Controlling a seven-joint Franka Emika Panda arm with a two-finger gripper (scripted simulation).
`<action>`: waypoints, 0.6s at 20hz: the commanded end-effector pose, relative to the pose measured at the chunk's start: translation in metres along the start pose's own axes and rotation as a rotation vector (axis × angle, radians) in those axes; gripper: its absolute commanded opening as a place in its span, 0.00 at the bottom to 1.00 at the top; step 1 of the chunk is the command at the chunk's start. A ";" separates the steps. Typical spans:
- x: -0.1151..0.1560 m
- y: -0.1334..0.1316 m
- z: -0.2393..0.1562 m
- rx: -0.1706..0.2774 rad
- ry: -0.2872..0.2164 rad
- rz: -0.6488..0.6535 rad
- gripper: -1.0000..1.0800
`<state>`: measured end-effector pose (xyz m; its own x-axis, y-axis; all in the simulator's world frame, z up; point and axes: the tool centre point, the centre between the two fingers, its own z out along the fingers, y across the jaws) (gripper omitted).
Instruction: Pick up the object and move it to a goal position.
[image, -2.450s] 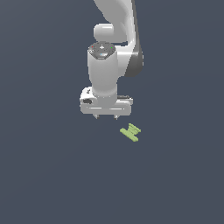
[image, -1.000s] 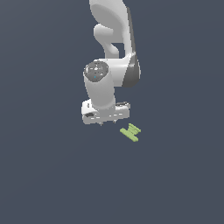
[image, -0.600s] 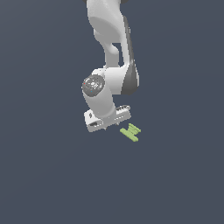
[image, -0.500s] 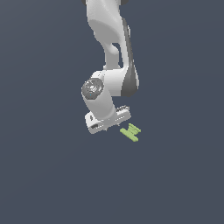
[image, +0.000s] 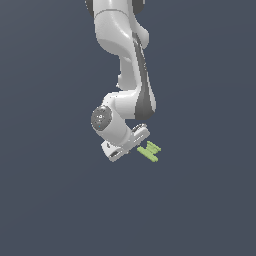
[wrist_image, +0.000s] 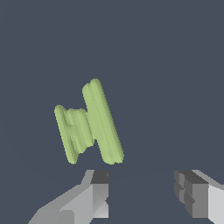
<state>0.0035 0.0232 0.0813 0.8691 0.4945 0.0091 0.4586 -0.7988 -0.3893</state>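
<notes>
The object (image: 149, 150) is a small flat light-green H-like piece lying on the dark floor. In the exterior view my white gripper (image: 131, 147) hangs low just to the exterior view's left of it, tilted, nearly touching its edge. In the wrist view the object (wrist_image: 89, 124) lies ahead of my two grey fingertips (wrist_image: 98, 192), off towards one finger and outside the gap. The jaws stand apart with nothing between them. The gripper (wrist_image: 142, 192) is open and empty.
Only the plain dark grey floor (image: 55, 200) surrounds the object. My white arm (image: 125, 55) rises above the gripper in the exterior view.
The arm has come down and the wrist has tilted, bringing the gripper lower and closer to the green piece. The piece has not moved.
</notes>
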 end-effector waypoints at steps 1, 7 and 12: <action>0.003 -0.002 0.008 0.041 0.010 -0.051 0.62; 0.010 -0.007 0.025 0.134 0.046 -0.165 0.62; 0.015 -0.011 0.035 0.191 0.079 -0.237 0.62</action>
<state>0.0044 0.0485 0.0554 0.7686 0.6173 0.1680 0.5999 -0.6042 -0.5244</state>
